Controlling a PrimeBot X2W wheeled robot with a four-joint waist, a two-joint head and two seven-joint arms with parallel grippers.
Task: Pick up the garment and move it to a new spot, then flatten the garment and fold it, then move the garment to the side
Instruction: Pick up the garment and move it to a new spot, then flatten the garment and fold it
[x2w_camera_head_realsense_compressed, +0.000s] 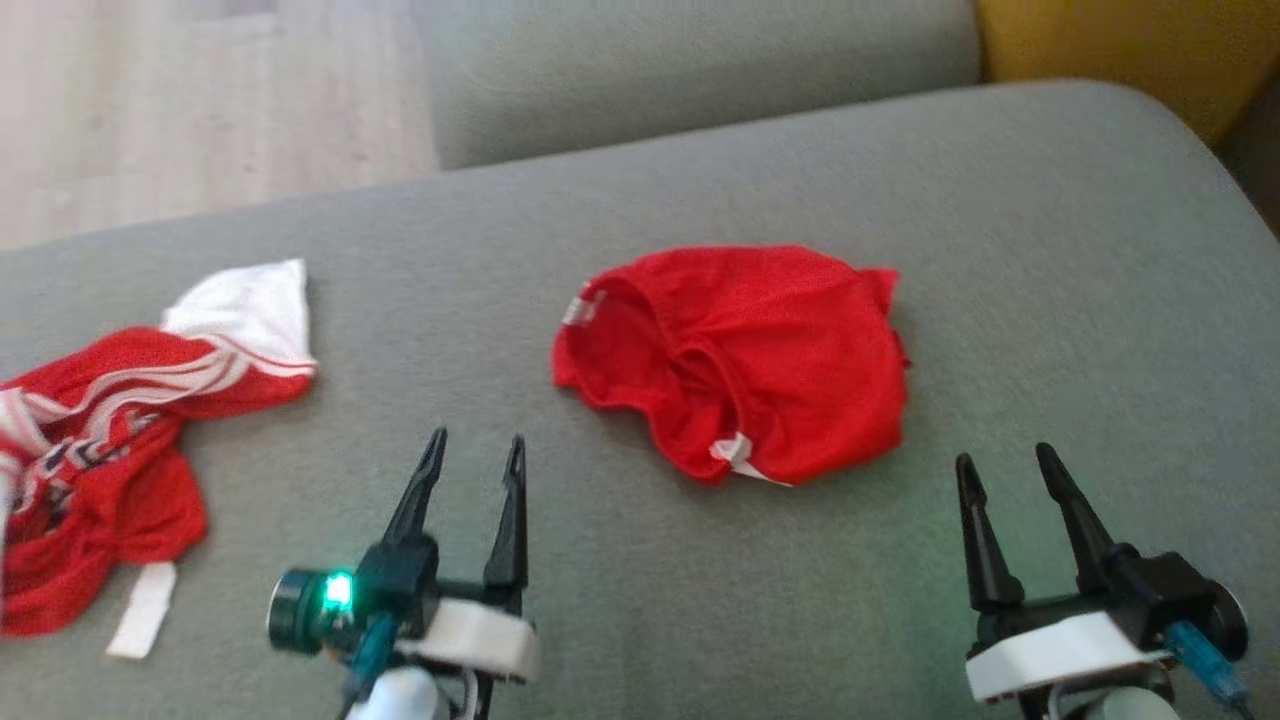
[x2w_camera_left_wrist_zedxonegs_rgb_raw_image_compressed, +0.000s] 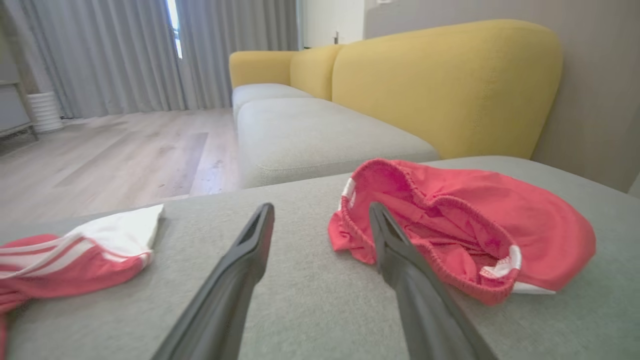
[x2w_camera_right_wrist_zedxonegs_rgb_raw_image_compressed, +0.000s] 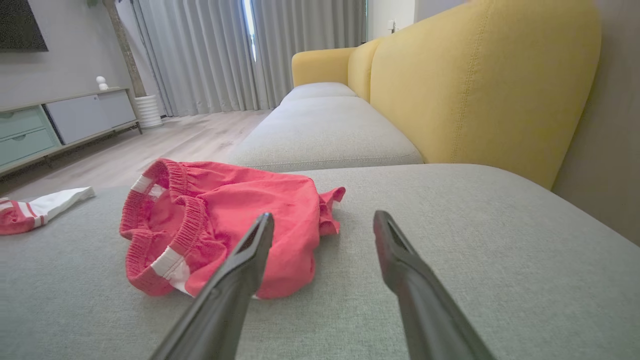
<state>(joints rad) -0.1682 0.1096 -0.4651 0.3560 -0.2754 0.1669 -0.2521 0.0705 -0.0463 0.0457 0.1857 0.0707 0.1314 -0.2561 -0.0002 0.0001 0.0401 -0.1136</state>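
The garment (x2w_camera_head_realsense_compressed: 740, 360), a pair of red shorts with an elastic waistband and white trim, lies crumpled in the middle of the grey sofa cushion (x2w_camera_head_realsense_compressed: 1050, 250). My left gripper (x2w_camera_head_realsense_compressed: 477, 437) stands open and empty, near and to the left of it, fingers apart from the cloth. In the left wrist view the shorts (x2w_camera_left_wrist_zedxonegs_rgb_raw_image_compressed: 525, 220) lie just past the right finger of that gripper (x2w_camera_left_wrist_zedxonegs_rgb_raw_image_compressed: 321, 207). My right gripper (x2w_camera_head_realsense_compressed: 1005, 455) is open and empty, near and to the right of the shorts. In the right wrist view the shorts (x2w_camera_right_wrist_zedxonegs_rgb_raw_image_compressed: 250, 200) lie ahead and left of it (x2w_camera_right_wrist_zedxonegs_rgb_raw_image_compressed: 324, 215).
A second garment, a red jersey with white stripes (x2w_camera_head_realsense_compressed: 110, 440), lies bunched at the cushion's left edge. Beyond the cushion is another grey seat (x2w_camera_left_wrist_zedxonegs_rgb_raw_image_compressed: 310, 135) with a yellow backrest (x2w_camera_left_wrist_zedxonegs_rgb_raw_image_compressed: 450, 85). Wooden floor (x2w_camera_head_realsense_compressed: 200, 100) lies past the far left edge.
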